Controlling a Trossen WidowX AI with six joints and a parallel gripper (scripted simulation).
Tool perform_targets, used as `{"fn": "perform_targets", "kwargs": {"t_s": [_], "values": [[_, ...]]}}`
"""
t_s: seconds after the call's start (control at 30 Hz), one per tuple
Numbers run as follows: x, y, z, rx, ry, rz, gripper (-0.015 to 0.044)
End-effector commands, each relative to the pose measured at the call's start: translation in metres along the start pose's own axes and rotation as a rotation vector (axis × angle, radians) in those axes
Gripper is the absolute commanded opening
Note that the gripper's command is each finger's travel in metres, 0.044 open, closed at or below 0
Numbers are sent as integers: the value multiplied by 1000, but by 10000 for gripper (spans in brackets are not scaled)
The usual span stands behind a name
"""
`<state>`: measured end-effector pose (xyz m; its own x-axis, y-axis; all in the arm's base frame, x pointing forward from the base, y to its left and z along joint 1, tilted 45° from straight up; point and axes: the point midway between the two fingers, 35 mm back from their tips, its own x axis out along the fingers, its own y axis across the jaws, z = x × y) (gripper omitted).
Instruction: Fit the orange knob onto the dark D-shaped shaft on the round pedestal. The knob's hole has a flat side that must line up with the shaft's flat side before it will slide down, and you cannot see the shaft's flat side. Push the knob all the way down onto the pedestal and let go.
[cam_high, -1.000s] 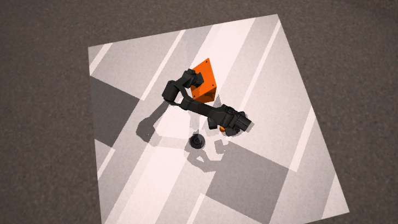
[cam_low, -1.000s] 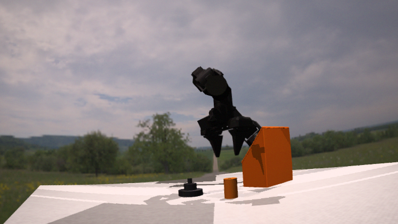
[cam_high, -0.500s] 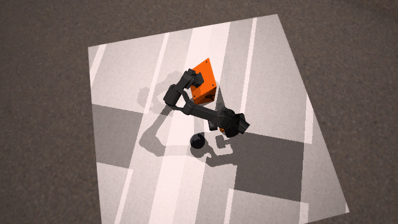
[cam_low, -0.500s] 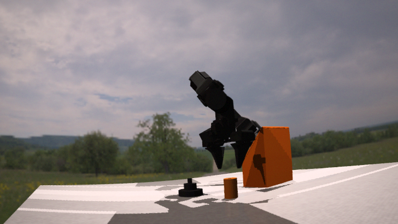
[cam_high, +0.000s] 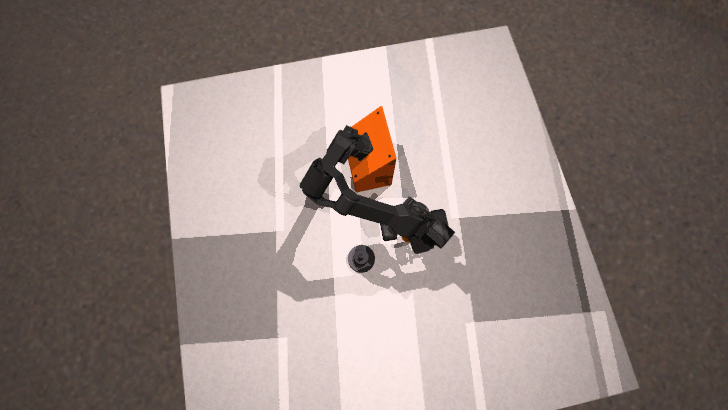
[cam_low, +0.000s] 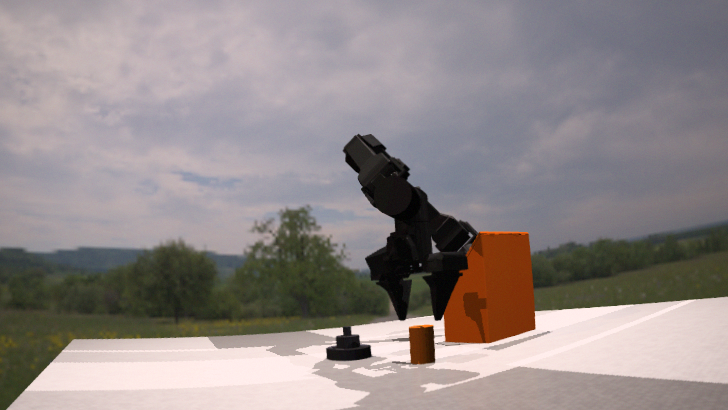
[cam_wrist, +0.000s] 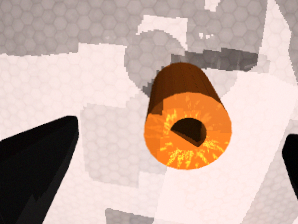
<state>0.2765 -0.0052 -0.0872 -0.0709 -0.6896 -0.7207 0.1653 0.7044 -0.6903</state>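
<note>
The orange knob (cam_high: 405, 238) (cam_low: 421, 344) (cam_wrist: 187, 157) stands upright on the table, hole facing up; in the top view the arm hides most of it. The wrist view shows its D-shaped hole (cam_wrist: 192, 129), the flat side running diagonally along the lower left. The dark round pedestal (cam_high: 352, 260) (cam_low: 348, 352) stands apart from the knob, with its bare shaft (cam_low: 346, 331) upright on top. My gripper (cam_low: 420, 319) (cam_wrist: 185, 135) is open and empty, pointing down with its fingertips just above the knob's top. In the wrist view the fingers stand wide on either side of the knob.
An orange block (cam_high: 375, 137) (cam_low: 509, 285) with a sloped face stands at the arm's base. The arm (cam_high: 376, 209) reaches from it across the table, passing above the area between block and pedestal. Shadows of the arm fall around the pedestal and knob.
</note>
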Motion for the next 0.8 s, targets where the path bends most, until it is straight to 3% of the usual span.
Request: {"fn": "perform_targets", "kwargs": {"t_s": [0.0,0.77], "values": [[11,-1,-3,-9,9,-12,440],[49,-3,-4,-9,9,-14,440]]}}
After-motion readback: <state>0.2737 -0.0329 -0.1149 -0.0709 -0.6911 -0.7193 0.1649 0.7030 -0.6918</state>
